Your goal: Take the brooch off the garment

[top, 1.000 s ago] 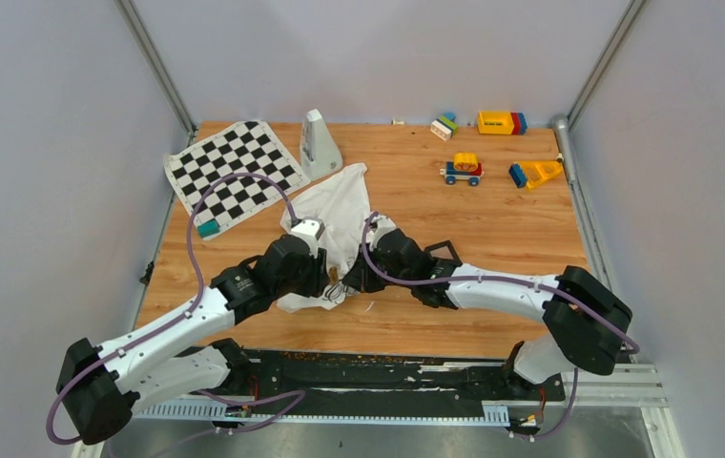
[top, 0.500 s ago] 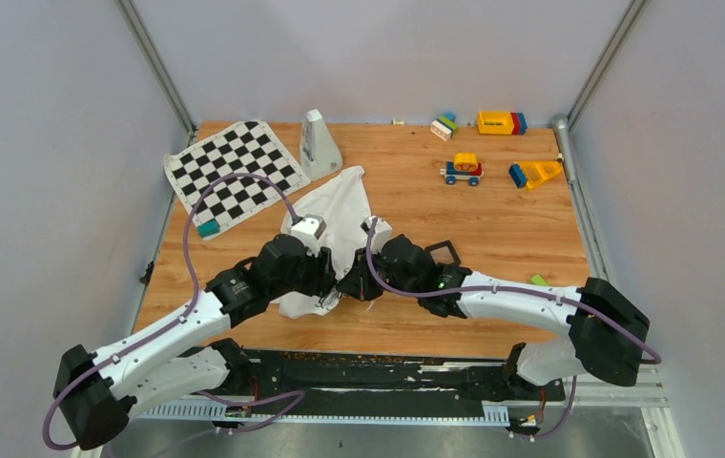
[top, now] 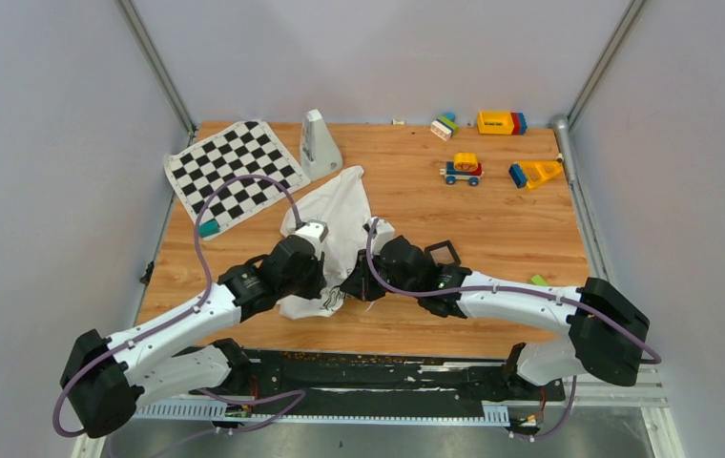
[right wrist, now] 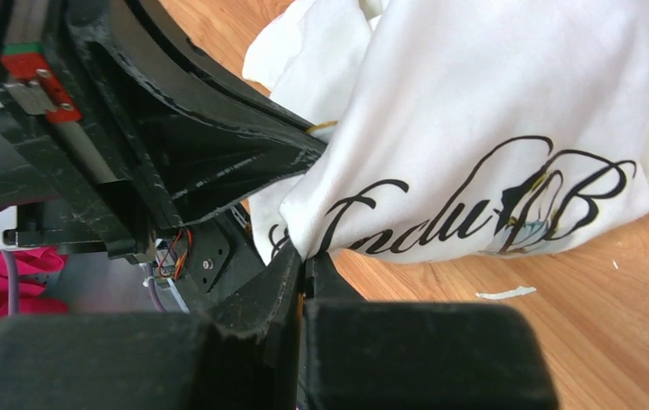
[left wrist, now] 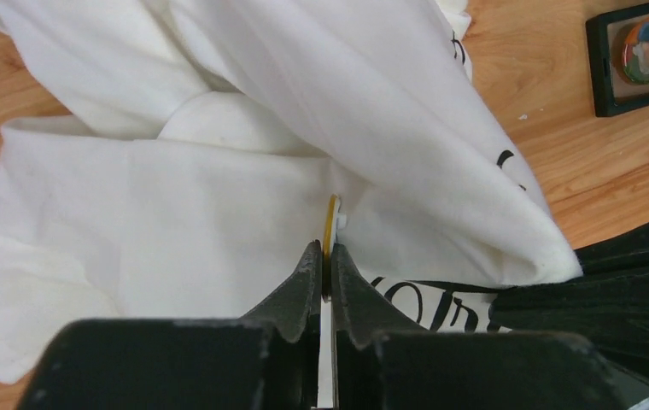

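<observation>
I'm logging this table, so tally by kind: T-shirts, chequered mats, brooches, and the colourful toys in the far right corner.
T-shirt: 1
Chequered mat: 1
Brooch: 1
Toys: 4 (toy car, blue and yellow toy, yellow brick, small stacked block)
Total: 7

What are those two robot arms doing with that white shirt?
They are trying to take a little gold brooch off the shirt, which lies bunched on the wooden table. The right gripper is pinching the shirt's edge near the black writing. The left gripper is shut on the brooch's thin gold rim. The brooch is not off yet; it sits right against the cloth.
</observation>
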Action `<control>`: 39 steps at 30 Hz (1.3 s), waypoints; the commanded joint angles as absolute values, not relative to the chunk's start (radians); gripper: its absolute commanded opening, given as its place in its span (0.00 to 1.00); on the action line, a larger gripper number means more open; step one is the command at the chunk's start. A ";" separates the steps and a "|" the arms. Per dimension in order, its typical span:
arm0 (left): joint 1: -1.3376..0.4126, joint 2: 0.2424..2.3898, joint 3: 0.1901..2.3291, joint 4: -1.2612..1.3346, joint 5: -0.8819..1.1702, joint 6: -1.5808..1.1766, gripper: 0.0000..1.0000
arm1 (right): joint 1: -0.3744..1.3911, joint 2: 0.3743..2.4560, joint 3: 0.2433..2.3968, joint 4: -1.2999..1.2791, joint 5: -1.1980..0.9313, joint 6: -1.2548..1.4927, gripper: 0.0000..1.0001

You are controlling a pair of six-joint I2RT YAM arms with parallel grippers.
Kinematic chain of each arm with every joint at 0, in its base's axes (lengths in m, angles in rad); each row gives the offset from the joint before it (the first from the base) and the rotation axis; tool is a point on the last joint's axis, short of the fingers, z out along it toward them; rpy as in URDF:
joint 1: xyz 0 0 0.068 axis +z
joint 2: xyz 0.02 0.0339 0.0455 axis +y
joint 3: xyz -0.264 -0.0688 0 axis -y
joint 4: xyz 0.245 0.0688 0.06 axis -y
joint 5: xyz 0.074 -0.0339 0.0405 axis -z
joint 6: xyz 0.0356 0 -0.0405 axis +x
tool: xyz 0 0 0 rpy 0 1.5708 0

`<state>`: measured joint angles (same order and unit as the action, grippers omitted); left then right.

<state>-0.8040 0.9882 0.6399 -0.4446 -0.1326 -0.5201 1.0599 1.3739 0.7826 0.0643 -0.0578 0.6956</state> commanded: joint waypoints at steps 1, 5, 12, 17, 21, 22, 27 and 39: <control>-0.792 0.945 0.665 -0.482 -0.191 -0.526 0.05 | 1.066 1.371 0.799 0.055 -0.019 0.721 0.00; -0.786 0.927 0.660 -0.485 -0.187 -0.526 0.02 | 1.067 1.383 0.801 0.052 -0.027 0.725 0.00; -0.750 0.883 0.620 -0.438 -0.096 -0.546 0.28 | 1.067 1.389 0.802 0.051 -0.035 0.723 0.00; -0.715 0.873 0.603 -0.417 -0.032 -0.546 0.29 | 1.066 1.389 0.801 0.051 -0.046 0.726 0.00; -0.713 0.886 0.603 -0.412 -0.007 -0.544 0.29 | 1.067 1.391 0.805 0.051 -0.049 0.726 0.00; -0.713 0.890 0.604 -0.411 -0.007 -0.544 0.28 | 1.067 1.392 0.806 0.051 -0.050 0.726 0.00; -0.705 0.886 0.593 -0.396 0.028 -0.549 0.11 | 1.067 1.393 0.806 0.048 -0.048 0.726 0.00; -0.687 0.861 0.588 -0.429 0.030 -0.555 0.00 | 1.047 1.398 0.814 -0.045 -0.001 0.746 0.06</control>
